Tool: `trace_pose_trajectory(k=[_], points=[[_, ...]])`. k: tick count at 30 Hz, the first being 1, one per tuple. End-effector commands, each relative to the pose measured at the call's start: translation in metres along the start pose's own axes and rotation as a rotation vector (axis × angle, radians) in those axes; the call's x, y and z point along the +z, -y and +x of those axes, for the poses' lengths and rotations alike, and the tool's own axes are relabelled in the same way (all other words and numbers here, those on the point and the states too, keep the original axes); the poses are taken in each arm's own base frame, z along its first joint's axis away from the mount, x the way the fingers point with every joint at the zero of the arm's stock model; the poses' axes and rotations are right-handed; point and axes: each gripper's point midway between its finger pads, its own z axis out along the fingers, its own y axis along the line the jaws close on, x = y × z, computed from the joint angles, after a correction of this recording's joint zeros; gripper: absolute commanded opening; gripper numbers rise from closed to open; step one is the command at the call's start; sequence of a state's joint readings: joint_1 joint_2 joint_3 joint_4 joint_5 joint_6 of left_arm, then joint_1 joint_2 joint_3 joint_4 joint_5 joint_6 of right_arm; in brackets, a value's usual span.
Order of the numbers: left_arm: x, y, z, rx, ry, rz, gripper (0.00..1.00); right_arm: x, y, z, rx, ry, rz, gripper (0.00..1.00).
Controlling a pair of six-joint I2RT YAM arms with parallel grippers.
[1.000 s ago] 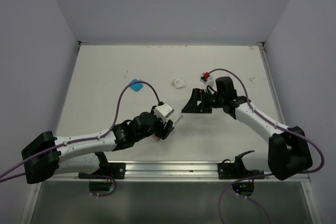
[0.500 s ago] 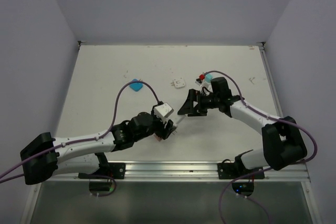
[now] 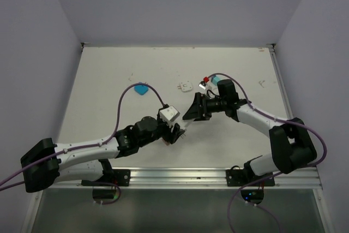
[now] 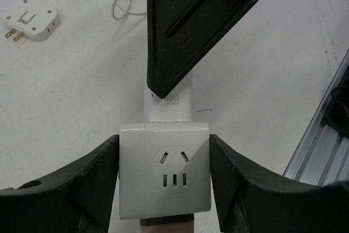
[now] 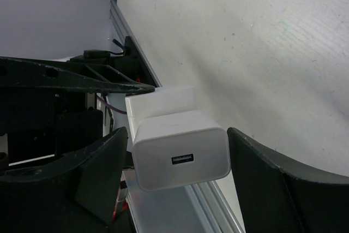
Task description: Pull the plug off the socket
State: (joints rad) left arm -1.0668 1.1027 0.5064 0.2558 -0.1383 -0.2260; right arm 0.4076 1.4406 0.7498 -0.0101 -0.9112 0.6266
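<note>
Above the counter, the left gripper (image 4: 163,189) is pinching the socket (image 4: 164,169). The right gripper (image 5: 177,173) has been closing in; its spread jaws are now flanking the still-seated plug (image 5: 180,149).

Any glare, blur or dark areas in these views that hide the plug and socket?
Top external: even light, sharp, but plug too small to resolve. Left wrist: socket crisp, soft shadows; the right gripper covers most of the plug. Right wrist: plug sharp, left side dark.

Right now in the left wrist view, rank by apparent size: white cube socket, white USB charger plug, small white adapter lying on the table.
1. White cube socket, nearest the camera.
2. White USB charger plug, mostly hidden by the right hand's finger, so unsure.
3. Small white adapter, farthest away.
</note>
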Motion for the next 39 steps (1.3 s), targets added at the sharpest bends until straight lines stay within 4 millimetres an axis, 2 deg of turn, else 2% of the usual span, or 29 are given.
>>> trace_pose_trajectory(k=[1, 3, 6, 7, 8, 9, 11, 15, 19, 22, 24, 27, 33, 39], points=[[-0.004, 0.003, -0.053, -0.051, 0.207, 0.007, 0.0, 0.001, -0.013, 0.0, -0.025, -0.021, -0.074, 0.72], [-0.005, 0.003, -0.055, -0.051, 0.213, 0.008, 0.0, 0.002, -0.013, -0.001, -0.026, -0.021, -0.075, 0.66], [-0.005, 0.003, -0.051, -0.051, 0.203, 0.009, 0.0, 0.003, -0.012, -0.001, -0.024, -0.026, -0.077, 0.45], [-0.005, 0.003, -0.05, -0.053, 0.202, 0.009, 0.0, 0.003, -0.012, -0.002, -0.025, -0.028, -0.082, 0.32], [-0.006, 0.002, -0.047, -0.057, 0.197, 0.009, 0.0, 0.003, -0.013, -0.002, -0.025, -0.028, -0.084, 0.25], [-0.006, 0.001, -0.041, -0.063, 0.189, 0.008, 0.0, 0.004, -0.013, -0.002, -0.024, -0.031, -0.084, 0.11], [-0.008, 0.0, -0.036, -0.068, 0.183, 0.003, 0.0, 0.002, -0.012, -0.006, -0.02, -0.024, -0.085, 0.0], [-0.011, -0.004, -0.018, -0.099, 0.162, -0.008, 0.0, -0.006, -0.011, -0.016, -0.017, 0.007, -0.094, 0.0], [-0.019, -0.007, -0.013, -0.135, 0.179, -0.016, 0.0, -0.027, -0.003, -0.036, 0.003, 0.09, -0.114, 0.0], [-0.02, -0.007, -0.008, -0.139, 0.169, -0.011, 0.0, -0.035, 0.0, -0.044, 0.003, 0.111, -0.11, 0.0], [-0.019, -0.006, -0.005, -0.133, 0.154, -0.004, 0.0, -0.037, 0.001, -0.047, 0.003, 0.115, -0.106, 0.0], [-0.016, -0.004, 0.009, -0.13, 0.096, 0.003, 0.0, -0.038, 0.004, -0.052, 0.011, 0.119, -0.095, 0.0], [-0.021, -0.015, 0.028, -0.152, 0.043, -0.059, 0.0, -0.048, 0.014, -0.063, 0.012, 0.148, -0.07, 0.0], [-0.021, -0.026, 0.028, -0.155, 0.03, -0.119, 0.0, -0.055, 0.032, -0.075, 0.019, 0.193, -0.009, 0.0]])
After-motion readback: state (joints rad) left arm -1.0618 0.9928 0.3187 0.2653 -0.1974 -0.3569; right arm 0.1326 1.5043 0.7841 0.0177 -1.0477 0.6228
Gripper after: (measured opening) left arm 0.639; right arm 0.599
